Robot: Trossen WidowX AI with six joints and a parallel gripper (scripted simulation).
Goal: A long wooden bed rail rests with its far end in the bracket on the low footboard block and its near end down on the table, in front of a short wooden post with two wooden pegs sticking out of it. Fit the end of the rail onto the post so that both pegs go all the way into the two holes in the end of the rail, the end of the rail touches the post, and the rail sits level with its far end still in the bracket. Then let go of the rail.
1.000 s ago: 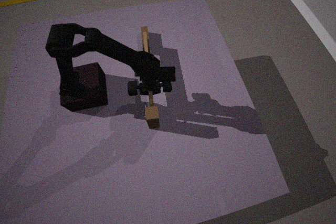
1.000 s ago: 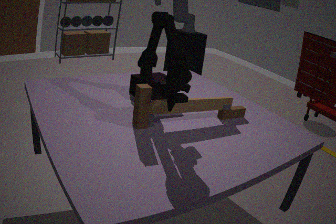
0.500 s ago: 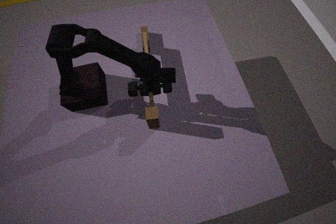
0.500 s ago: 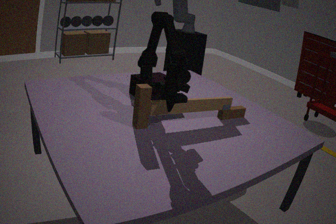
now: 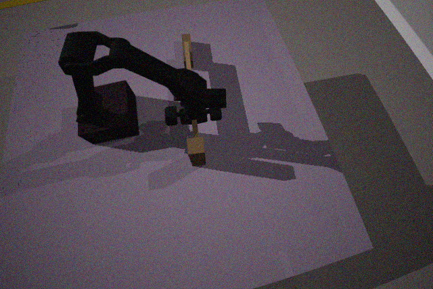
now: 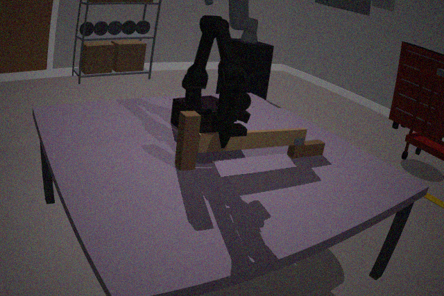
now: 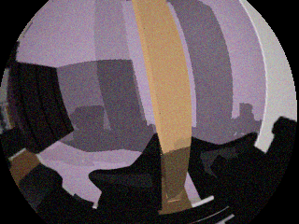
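The wooden rail (image 5: pixel 187 53) (image 6: pixel 272 138) (image 7: pixel 170 84) is raised off the table and looks about level. Its far end sits at the bracket on the low footboard block (image 6: pixel 308 150). Its near end is right beside the upright post (image 5: pixel 195 145) (image 6: pixel 188 142), with no clear gap in the exterior view. The pegs and holes do not show, so how deep the pegs sit cannot be told. My gripper (image 5: pixel 194 120) (image 6: pixel 223 143) (image 7: pixel 164 134) is shut on the rail near its post end, one finger on each side.
The arm's dark base block (image 5: pixel 115 111) (image 6: pixel 176 111) stands on the table beside the rail. The arm reaches over the rail from that side. The table's edge (image 6: pixel 344 229) shows in the exterior view. Shelves and a red cabinet stand off the table.
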